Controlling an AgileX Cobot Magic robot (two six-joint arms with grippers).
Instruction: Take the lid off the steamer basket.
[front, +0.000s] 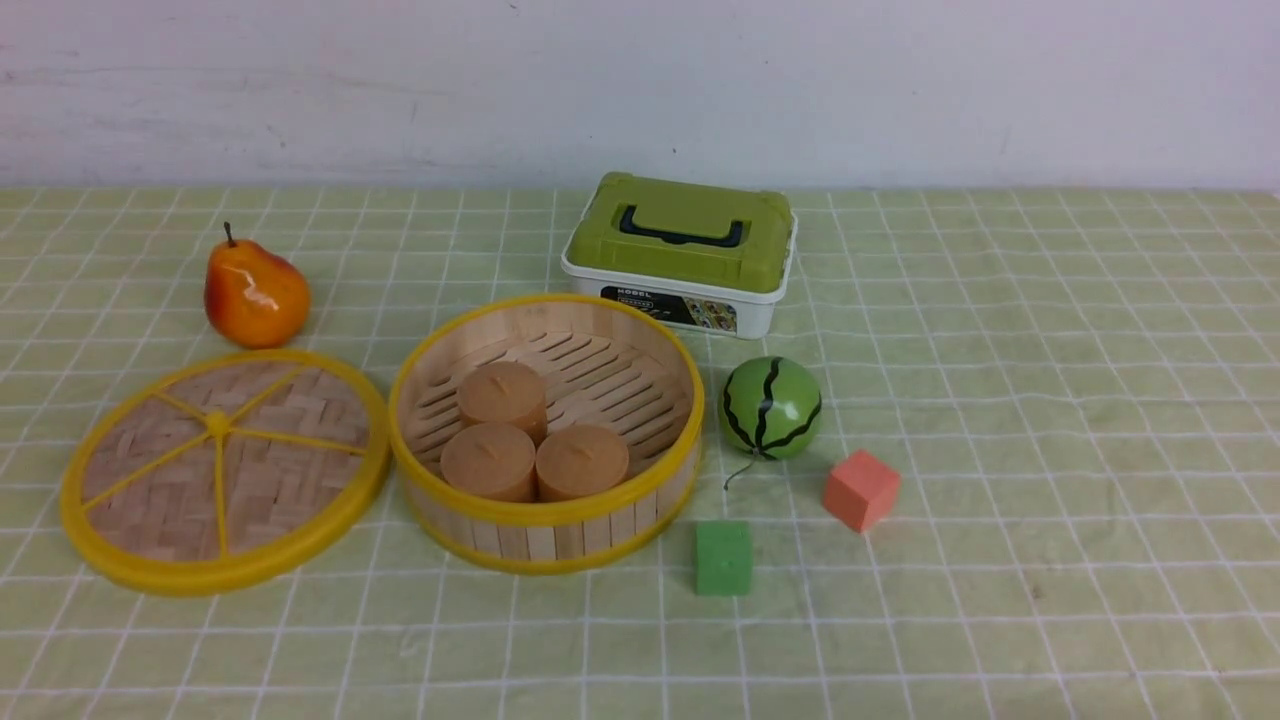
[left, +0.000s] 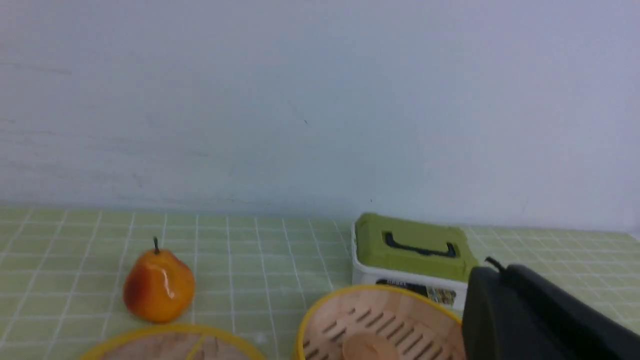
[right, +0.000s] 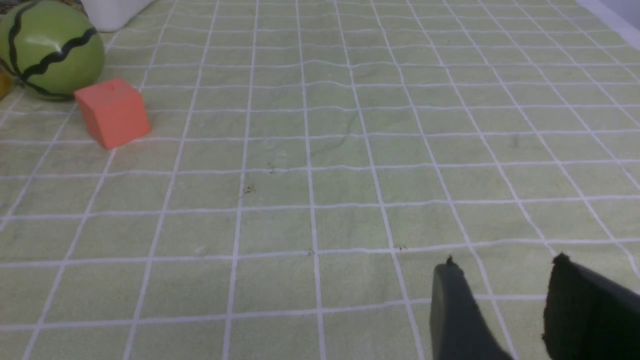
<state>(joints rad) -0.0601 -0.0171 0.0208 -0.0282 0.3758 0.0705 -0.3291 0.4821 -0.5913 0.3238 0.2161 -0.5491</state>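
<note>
Lid (front: 225, 470) lies flat on the bench (front: 1000, 400) beside the open steamer basket (front: 545, 515), so the task looks done. Left end effector (left: 492, 270) closed, empty; right end effector (right: 505, 261) spread open.

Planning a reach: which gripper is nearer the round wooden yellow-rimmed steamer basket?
Left. The left gripper is closer to the steamer basket; the right gripper is well beyond the orange cube.
</note>
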